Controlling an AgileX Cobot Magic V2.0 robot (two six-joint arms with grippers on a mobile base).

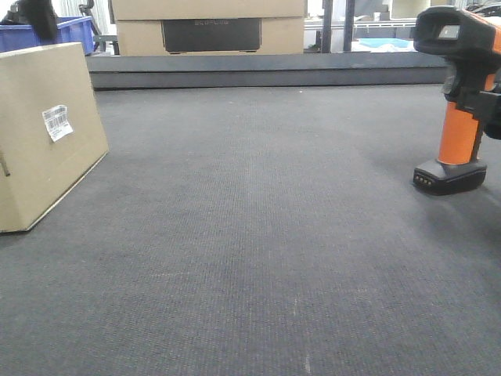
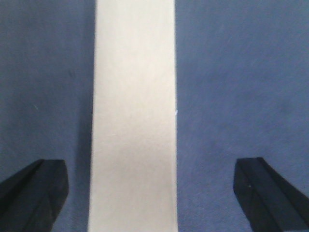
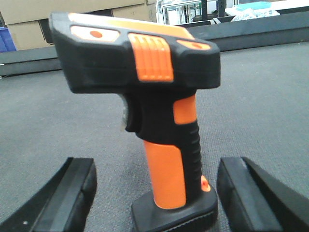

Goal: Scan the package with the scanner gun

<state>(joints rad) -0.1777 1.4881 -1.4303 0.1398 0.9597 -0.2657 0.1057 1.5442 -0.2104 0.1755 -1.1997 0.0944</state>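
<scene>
The step in hand looks like the two grasps that must come before any scan, since neither gripper has hold of anything. The right gripper [image 3: 154,193] stands with its fingers [image 3: 72,193] spread wide on either side of the scanner gun [image 3: 159,140], which stands upright on its flat black base on the grey worktop [image 1: 258,235] at the right; to do this well, the fingers should close squarely on the orange handle, below the black head, so the gun does not tip or twist. The left gripper [image 2: 154,186] is likewise open, its fingers [image 2: 34,186] apart and clear of the narrow top edge of the package [image 2: 133,116] between them. That box stands on edge at the left of the worktop, well apart from the gun, with its white barcode label [image 1: 57,122] facing the middle. Closing centred on the edge should keep the label turned toward the scanner's window.
</scene>
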